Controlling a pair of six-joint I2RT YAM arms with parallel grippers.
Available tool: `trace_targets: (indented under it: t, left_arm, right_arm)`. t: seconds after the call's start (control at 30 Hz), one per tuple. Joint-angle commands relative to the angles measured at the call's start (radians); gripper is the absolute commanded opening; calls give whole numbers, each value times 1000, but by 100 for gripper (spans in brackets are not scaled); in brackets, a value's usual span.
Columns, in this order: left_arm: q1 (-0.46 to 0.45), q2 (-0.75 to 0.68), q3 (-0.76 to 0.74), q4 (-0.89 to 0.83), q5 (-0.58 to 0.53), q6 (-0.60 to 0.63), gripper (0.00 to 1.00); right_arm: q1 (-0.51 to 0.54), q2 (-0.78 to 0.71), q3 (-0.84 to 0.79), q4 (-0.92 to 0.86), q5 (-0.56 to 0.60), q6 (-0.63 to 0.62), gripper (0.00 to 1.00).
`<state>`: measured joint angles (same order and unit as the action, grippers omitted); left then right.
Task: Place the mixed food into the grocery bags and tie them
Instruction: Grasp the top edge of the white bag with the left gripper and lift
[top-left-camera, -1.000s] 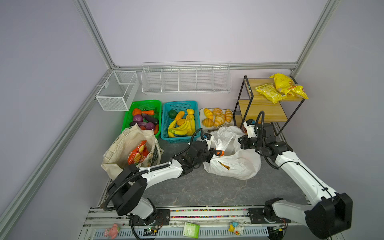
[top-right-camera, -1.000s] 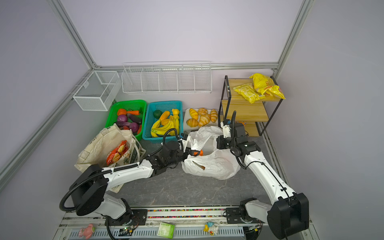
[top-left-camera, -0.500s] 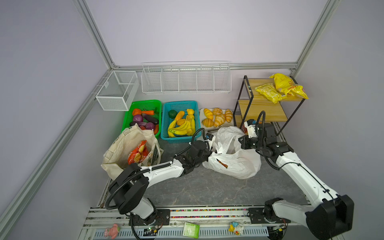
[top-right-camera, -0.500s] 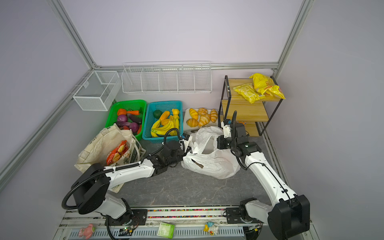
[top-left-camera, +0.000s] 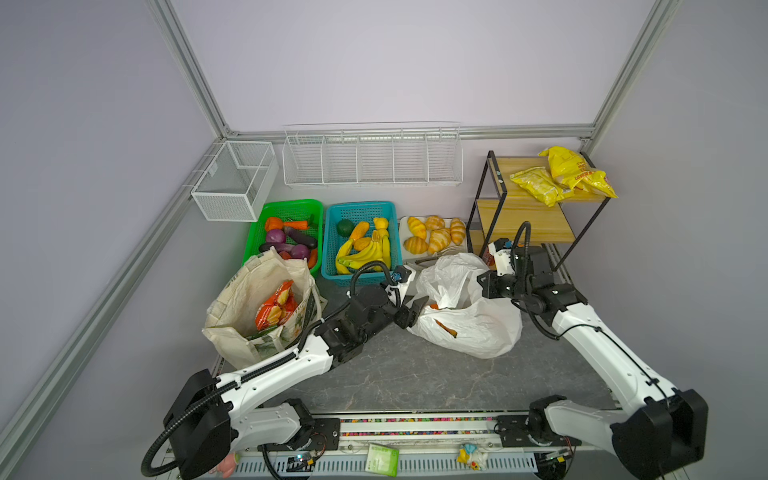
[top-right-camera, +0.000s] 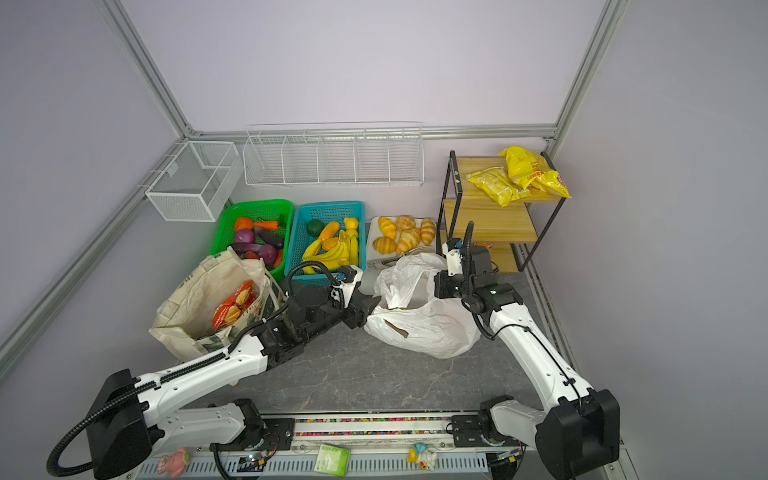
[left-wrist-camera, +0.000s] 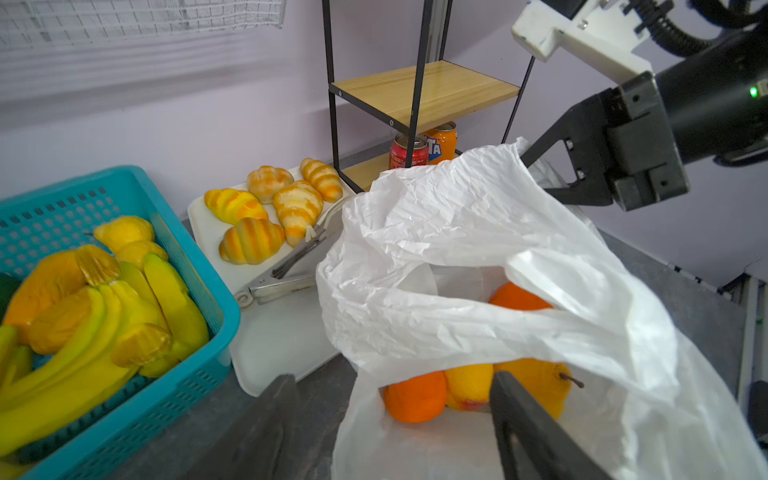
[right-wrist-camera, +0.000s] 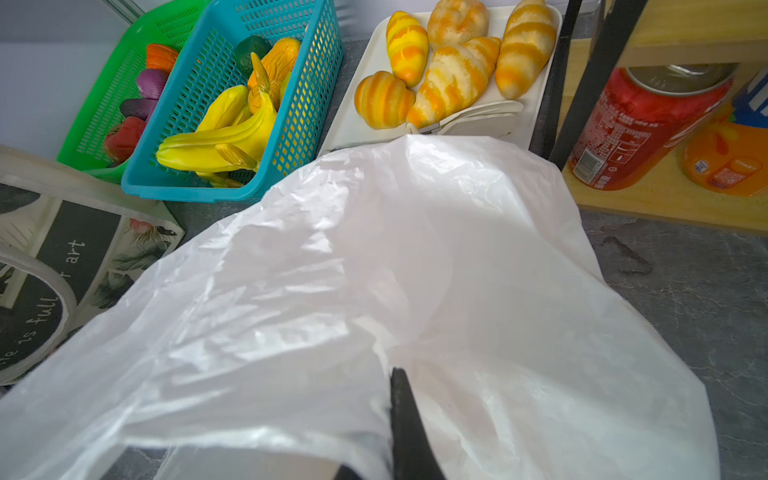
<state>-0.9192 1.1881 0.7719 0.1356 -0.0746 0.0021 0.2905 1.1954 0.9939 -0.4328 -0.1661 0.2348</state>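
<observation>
so the step in hand looks like closing up the white plastic carrier bag (top-left-camera: 478, 328). orange and yellow toy fruits (left-wrist-camera: 415, 397) already sit inside it, at the middle of the table, right of the canvas tote (top-left-camera: 249, 299) that holds a red snack packet (top-left-camera: 276, 307).

the right gripper (left-wrist-camera: 536, 174) is pinched tight on the bag's far-right rim and holds that edge raised. the left gripper (top-left-camera: 415, 309) stands wide at the mouth, its fingers (left-wrist-camera: 519, 415) either side of the near rim with nothing clamped.

the bag lies slumped on its side. its long axis runs left to right, mouth pointing left toward the left gripper and its full bottom to the right and nearer.

next, i judge, the left jaws need to gather a loose handle so the two can be crossed and knotted. the thin film may slip or tear.
</observation>
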Motion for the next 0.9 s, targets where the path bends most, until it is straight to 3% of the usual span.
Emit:
trace_targets:
  t: [0.0, 0.07, 0.27, 0.57, 0.87]
  left_arm:
    - [-2, 5, -16, -1, 40, 221, 71]
    - [-1, 17, -17, 12, 118, 335, 70]
    - [-1, 95, 29, 45, 198, 527, 71]
    - [-4, 190, 125, 210, 208, 492, 71]
    - [-6, 187, 116, 232, 211, 491, 68]
  right_arm:
    - [6, 3, -5, 9, -17, -5, 6]
    - [7, 8, -3, 10, -20, -6, 7]
    - [12, 12, -6, 13, -22, -6, 6]
    - [15, 12, -10, 10, -25, -7, 7]
    - [16, 21, -1, 11, -29, -9, 7]
